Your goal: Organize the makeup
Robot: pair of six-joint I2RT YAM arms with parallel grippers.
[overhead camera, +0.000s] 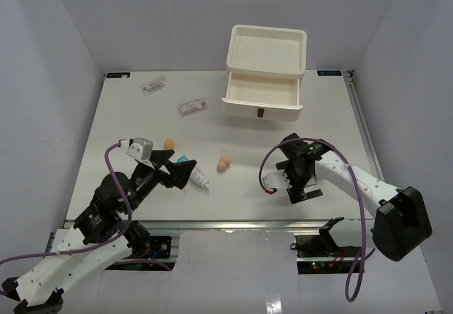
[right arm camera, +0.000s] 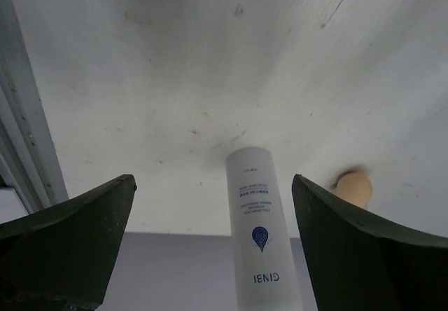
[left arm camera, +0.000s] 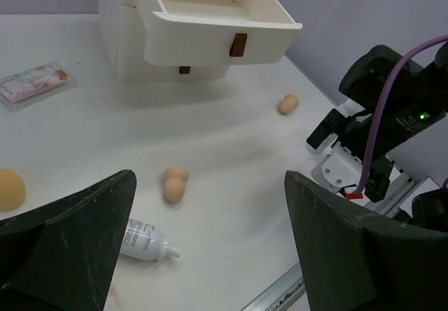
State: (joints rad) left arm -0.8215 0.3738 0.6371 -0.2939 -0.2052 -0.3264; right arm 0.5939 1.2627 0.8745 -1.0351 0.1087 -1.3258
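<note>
My left gripper (overhead camera: 172, 168) (left arm camera: 210, 255) is open and empty, high over the table. A small white bottle (overhead camera: 200, 179) (left arm camera: 145, 238) lies by its left finger, its teal end partly hidden. One peach sponge (overhead camera: 224, 163) (left arm camera: 175, 183) lies ahead of it, and another (overhead camera: 169, 143) (left arm camera: 10, 188) to its left. A further sponge (left arm camera: 288, 104) (right arm camera: 353, 188) lies near the right arm. Two pink-red packets (overhead camera: 153, 85) (overhead camera: 192, 106) lie at the far left. My right gripper (overhead camera: 296, 187) (right arm camera: 213, 248) is open; a white bottle with blue print (right arm camera: 259, 241) shows between its fingers, not gripped.
The white drawer box (overhead camera: 267, 66) (left arm camera: 126, 52) stands at the far centre with one drawer (overhead camera: 263, 99) (left arm camera: 217, 38) pulled open. A metal rail (overhead camera: 233, 223) runs along the near table edge. Grey walls close in the left, far and right sides.
</note>
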